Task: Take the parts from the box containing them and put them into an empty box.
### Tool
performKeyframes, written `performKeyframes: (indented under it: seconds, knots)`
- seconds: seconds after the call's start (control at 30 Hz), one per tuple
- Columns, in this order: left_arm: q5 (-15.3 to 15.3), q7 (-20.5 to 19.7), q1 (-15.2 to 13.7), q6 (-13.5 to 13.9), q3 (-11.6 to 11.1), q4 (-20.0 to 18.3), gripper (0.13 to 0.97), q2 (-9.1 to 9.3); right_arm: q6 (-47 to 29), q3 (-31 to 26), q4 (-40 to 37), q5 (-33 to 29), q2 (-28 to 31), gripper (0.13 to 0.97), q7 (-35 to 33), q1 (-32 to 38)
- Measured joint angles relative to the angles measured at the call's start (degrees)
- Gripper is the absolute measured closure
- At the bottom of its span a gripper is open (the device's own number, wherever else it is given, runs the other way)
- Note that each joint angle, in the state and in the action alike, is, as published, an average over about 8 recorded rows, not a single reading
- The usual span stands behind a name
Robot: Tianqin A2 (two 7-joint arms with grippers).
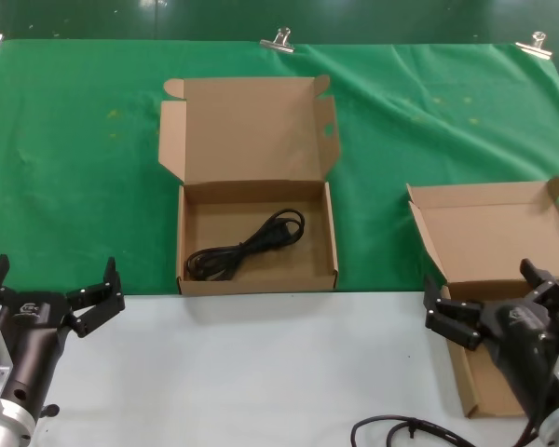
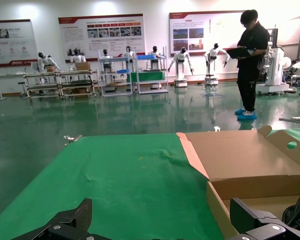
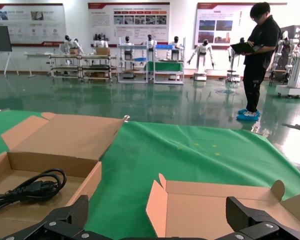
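Where the green cloth point(image 1: 74, 168) covers the far part of the table point(image 1: 261, 363), clipped along the back edge with metal binder clips point(image 1: 278, 39); nearer, bare pale tabletop.

Standing on the cloth, near the middle, the box containing them point(image 1: 257, 186): shallow brown cardboard, lid hinged back and lying open toward the far side, front wall just at the cloth's near edge. Seen too from the left wrist point(image 2: 250, 170) and from the right wrist point(image 3: 50, 145).

Off to the robot's right and well apart, an empty box point(image 1: 489, 233), likewise open, lid flat on the cloth, tray reaching onto the bare tabletop and partly hidden behind the right arm; from the right wrist point(image 3: 215, 205), nothing visible inside.

Low at the left edge, over the bare tabletop, the left end effector point(image 1: 52, 291), black fingers point(image 1: 101, 296) spread wide, pinching nothing, well short of the box. Low at the right, the right end effector point(image 1: 496, 300), fingers point(image 1: 447, 317) also spread, holding nothing, above the near part of the empty box.

Inside the first box, lying on its floor, the parts point(image 1: 247, 246): one thin black cord in loose loops, running from the near left corner toward the far right; visible from the right wrist as well point(image 3: 30, 189).
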Motion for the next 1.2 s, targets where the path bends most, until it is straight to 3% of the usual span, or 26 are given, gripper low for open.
performKeyframes:
  seconds: [1.2]
  knots:
    - [0.0,0.0,0.0,0.0,0.0,0.0,0.132,0.00,0.0,0.0,0.0,0.0,0.0,0.129,0.0,0.0]
